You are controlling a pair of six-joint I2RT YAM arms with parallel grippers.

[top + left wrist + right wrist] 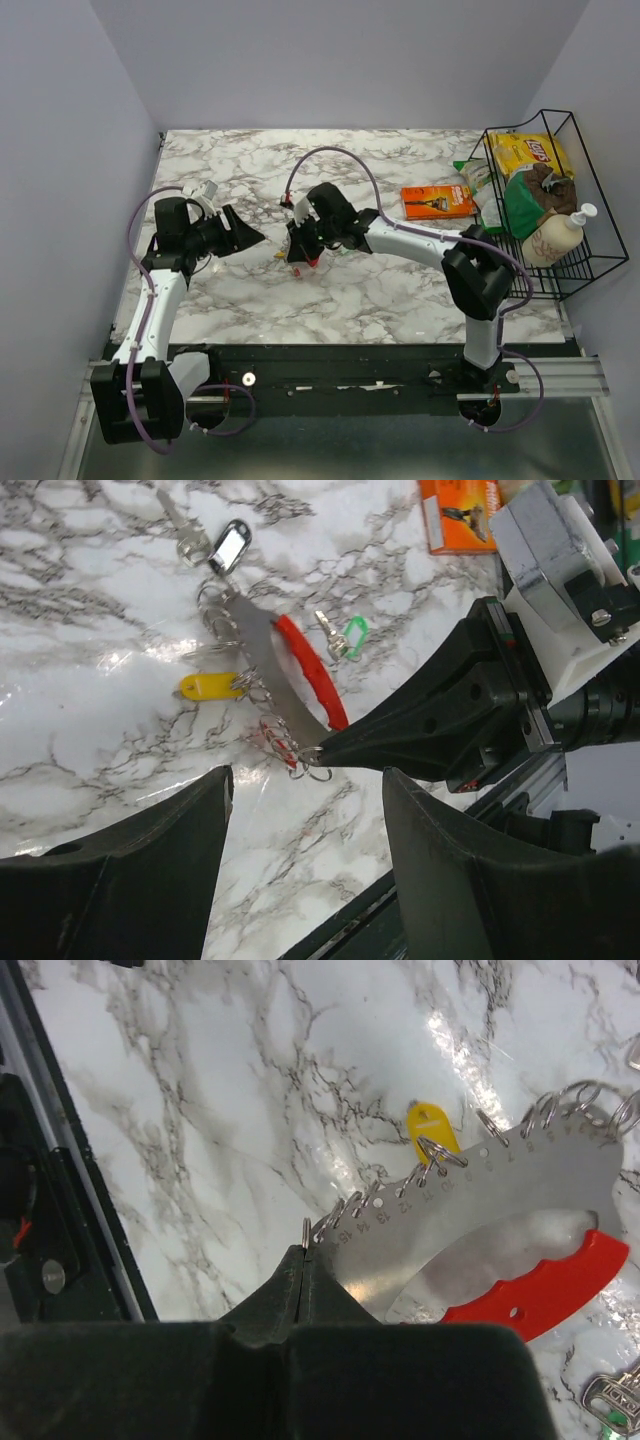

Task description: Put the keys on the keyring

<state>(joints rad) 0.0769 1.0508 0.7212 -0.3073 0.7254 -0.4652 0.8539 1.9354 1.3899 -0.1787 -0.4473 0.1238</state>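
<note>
Right wrist view: right claw is clenched, fingers pressed together, tips grasping a thin keyring seen edge-on at the end of a flat metal plate. The plate lies on the marble worktop. It has numbered holes and more wire rings along one edge, and a red grip on the opposite edge. Yellow key is on the ring side of the plate, its end meeting one of those rings; can't tell if it's threaded. Green key is on the grip side, apart from the plate. Left wrist view agrees: the right claw's tip sits on the keyring at one end of the plate, and a shiny silver tag lies off the other end. A small reddish bit sits among the rings close to the tip, too small to identify. Left claw is released, fingers spread wide, hovering over the worktop just short of the gripped end and touching nothing. Top view: both claws sit left of mid-worktop, left claw just left of the right one with a small gap between. Orange packet lies far right, well apart from the plate. Wire basket with groceries stands at the right edge.
</note>
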